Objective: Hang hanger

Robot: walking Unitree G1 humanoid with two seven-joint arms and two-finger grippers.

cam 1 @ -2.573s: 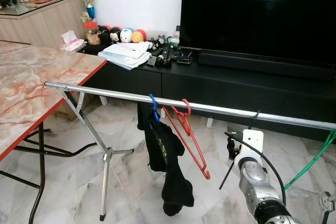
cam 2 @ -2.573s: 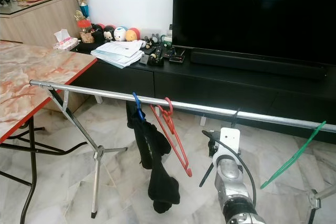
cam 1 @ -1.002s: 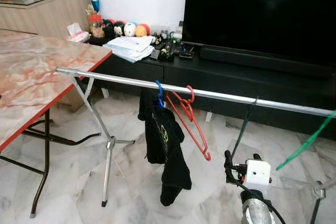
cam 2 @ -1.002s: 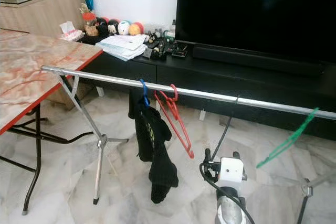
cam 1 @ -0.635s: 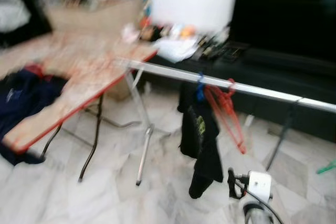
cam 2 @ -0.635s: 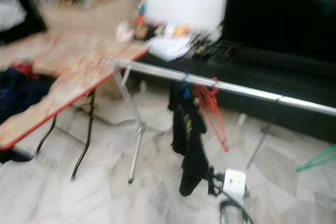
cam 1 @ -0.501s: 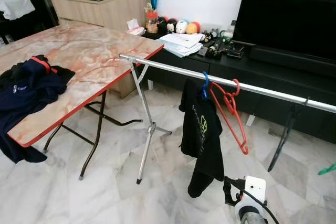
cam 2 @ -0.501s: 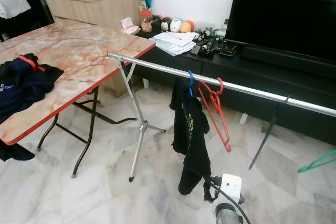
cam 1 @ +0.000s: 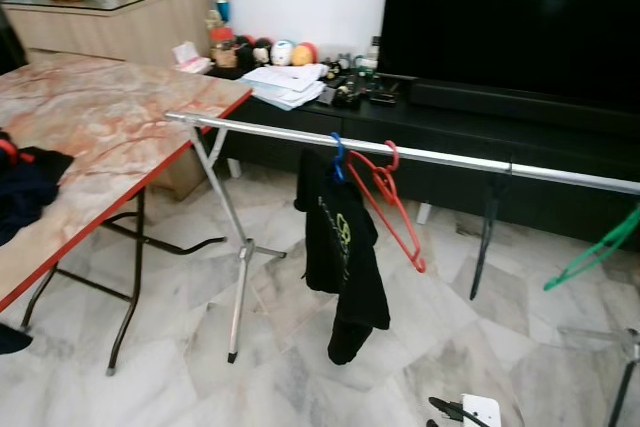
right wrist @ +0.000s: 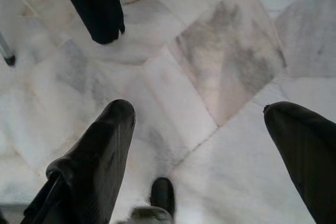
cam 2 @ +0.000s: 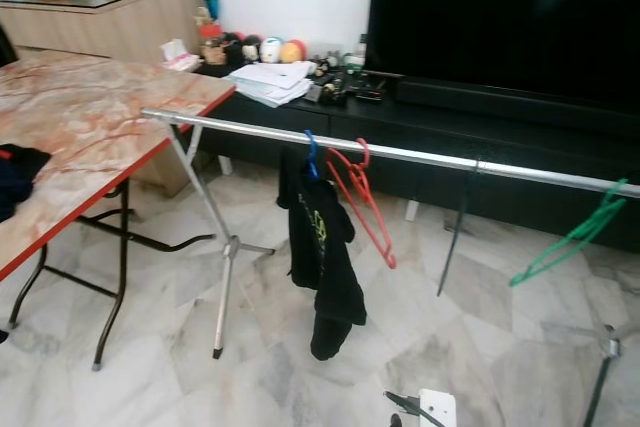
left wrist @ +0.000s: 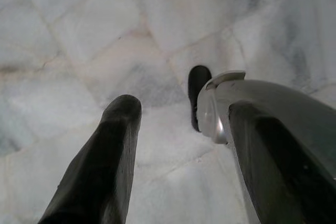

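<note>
A silver clothes rail (cam 1: pixel 440 157) runs across the room. On it hang a blue hanger (cam 1: pixel 336 147) with a black garment (cam 1: pixel 342 247), a red hanger (cam 1: pixel 392 205), a thin black hanger (cam 1: pixel 486 237) and, far right, a green hanger (cam 1: pixel 596 252). The white top of my right wrist (cam 1: pixel 478 412) shows at the bottom edge, well below the rail. My right gripper (right wrist: pixel 197 111) is open over the marble floor, with the garment's hem (right wrist: pixel 94 9) beyond it. Low over the floor, my left gripper (left wrist: pixel 181 108) is also open and holds nothing.
A marble-topped table with a red edge (cam 1: pixel 100 122) stands on the left, a dark blue garment (cam 1: pixel 25 192) lying on it. The rail's crossed leg (cam 1: pixel 238 257) stands beside the table. Behind the rail are a black TV cabinet (cam 1: pixel 520 142) and a large TV (cam 1: pixel 520 17).
The whole view has swung left and back and pulled away from the rail. My right arm has sunk to the bottom edge. The hangers stay on the rail.
</note>
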